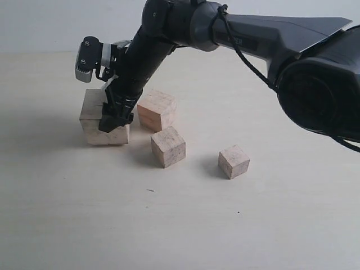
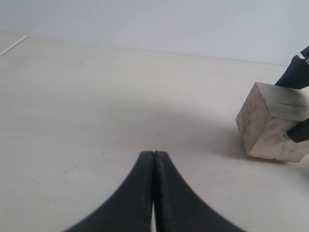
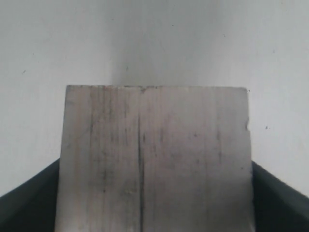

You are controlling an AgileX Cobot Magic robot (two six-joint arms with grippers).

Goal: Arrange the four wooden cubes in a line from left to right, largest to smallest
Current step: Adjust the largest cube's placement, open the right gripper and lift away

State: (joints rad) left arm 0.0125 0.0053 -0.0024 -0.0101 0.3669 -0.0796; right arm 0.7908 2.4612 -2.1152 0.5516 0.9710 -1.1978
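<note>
Exterior view: right gripper (image 1: 111,115) (reaching across) clamps the largest cube (image 1: 93,121) at the left, presumably to head the row; left gripper (image 2: 153,193) is pinched shut, empty.

Dark fingers (image 3: 29,203) of the right gripper (image 3: 154,220) flank a wooden cube (image 3: 154,154) (grain dark-streaked).

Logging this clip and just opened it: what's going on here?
The right gripper, reaching across to the left side, is closed on the largest cube, which sits on or just above the table. The second cube, third cube and smallest cube lie staggered to its right, not in a straight row. The left gripper is shut and empty.
</note>
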